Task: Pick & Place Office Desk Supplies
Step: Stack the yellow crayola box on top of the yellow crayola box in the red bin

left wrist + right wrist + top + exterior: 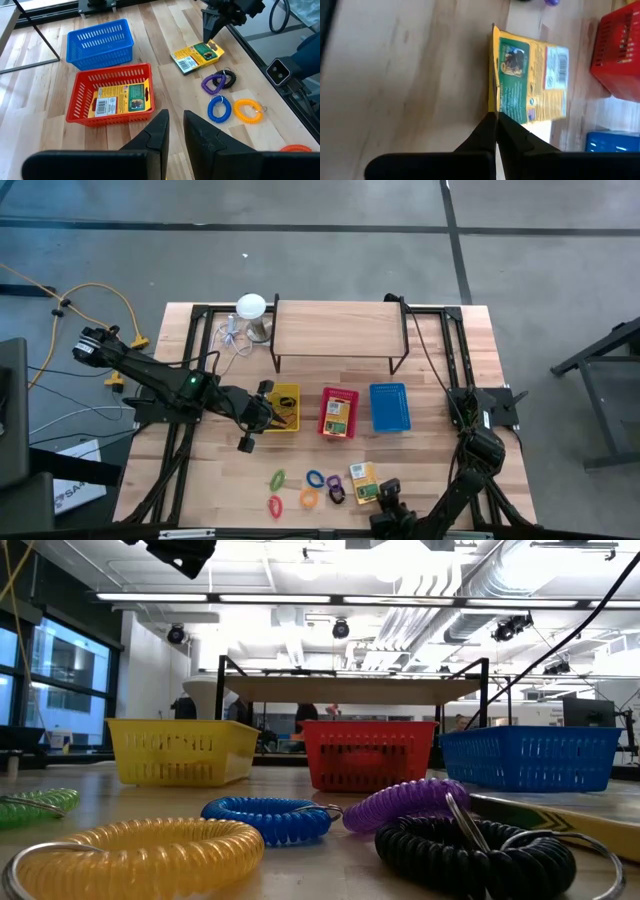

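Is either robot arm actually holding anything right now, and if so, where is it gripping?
The right gripper has its fingers shut on the edge of the yellow-and-green card box lying on the table. The left gripper, above the baskets, holds nothing.

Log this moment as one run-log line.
right pincer: shut on card box edge | left pincer: hovering over yellow basket | second box: in red basket

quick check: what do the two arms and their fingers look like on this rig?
Both arms are dark, near-black jointed links. The left arm shows a small green light on one joint, and black cables run along it. The left gripper has two flat black fingers tapering to blunt tips. The right gripper has the same matte black fingers, narrowing to thin points. No printed markings are legible on either.
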`<state>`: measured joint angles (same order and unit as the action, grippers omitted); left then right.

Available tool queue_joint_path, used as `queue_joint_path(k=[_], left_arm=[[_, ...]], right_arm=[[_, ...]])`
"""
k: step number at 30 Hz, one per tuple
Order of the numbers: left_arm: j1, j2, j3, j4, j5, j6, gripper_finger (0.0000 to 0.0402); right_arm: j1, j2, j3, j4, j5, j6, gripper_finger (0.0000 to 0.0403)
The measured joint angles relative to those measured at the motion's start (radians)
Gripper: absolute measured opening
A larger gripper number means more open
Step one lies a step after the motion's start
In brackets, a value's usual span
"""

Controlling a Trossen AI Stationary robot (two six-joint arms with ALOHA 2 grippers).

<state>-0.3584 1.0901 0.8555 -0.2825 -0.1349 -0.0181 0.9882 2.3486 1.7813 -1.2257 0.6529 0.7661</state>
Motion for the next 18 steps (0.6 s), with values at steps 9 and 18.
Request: queue_joint_path(k=[9,18], left_arm=[[0.000,0.000,0.000,0.000,0.000,0.000,0.0054],[0.000,0.000,0.000,0.000,0.000,0.000,0.0054]], right_arm=[[-0.001,-0.046,0.000,-0.059,-0.004,0.023,0.0002],[-0.015,-0.160,0.000,-0.083,-0.011,0.023,0.0002]])
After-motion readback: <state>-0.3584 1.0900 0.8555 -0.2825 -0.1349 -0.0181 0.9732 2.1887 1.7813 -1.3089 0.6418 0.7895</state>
